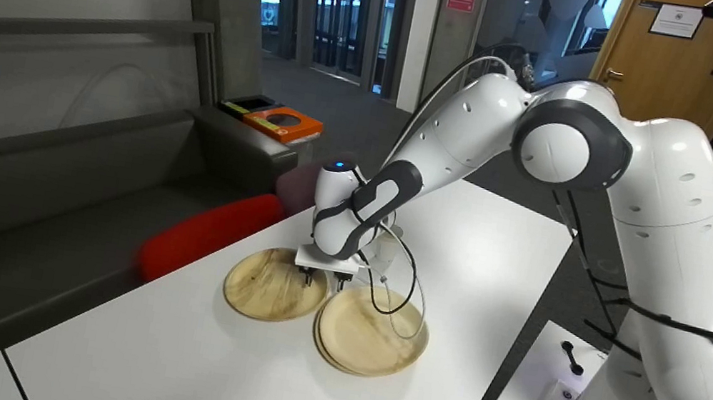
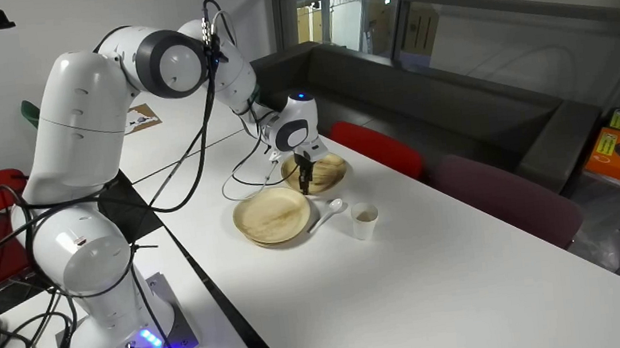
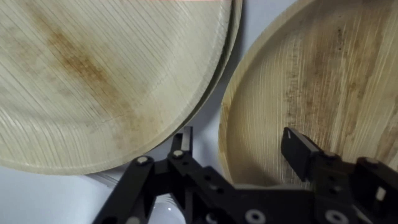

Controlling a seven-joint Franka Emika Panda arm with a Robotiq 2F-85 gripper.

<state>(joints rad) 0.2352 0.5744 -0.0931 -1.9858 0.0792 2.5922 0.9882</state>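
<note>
My gripper (image 3: 237, 128) is open over the near rim of a single round wooden plate (image 3: 351, 81). One finger stands in the narrow gap between that plate and a stack of similar plates (image 3: 102, 62). The other finger is over the inside of the single plate. The rim runs between the fingers with space on both sides, and nothing is gripped. I cannot tell whether the finger in the gap touches the stack. In both exterior views the gripper (image 1: 324, 284) is low between the single plate (image 1: 261, 296) and the stack (image 2: 271, 218).
A white spoon (image 2: 328, 213) lies on the table beside the stack, partly hidden by the gripper in the wrist view. Near it a pale cup (image 2: 365, 223) stands upright. Cables loop from the wrist over the stack. A red chair (image 1: 206, 233) is against the table edge.
</note>
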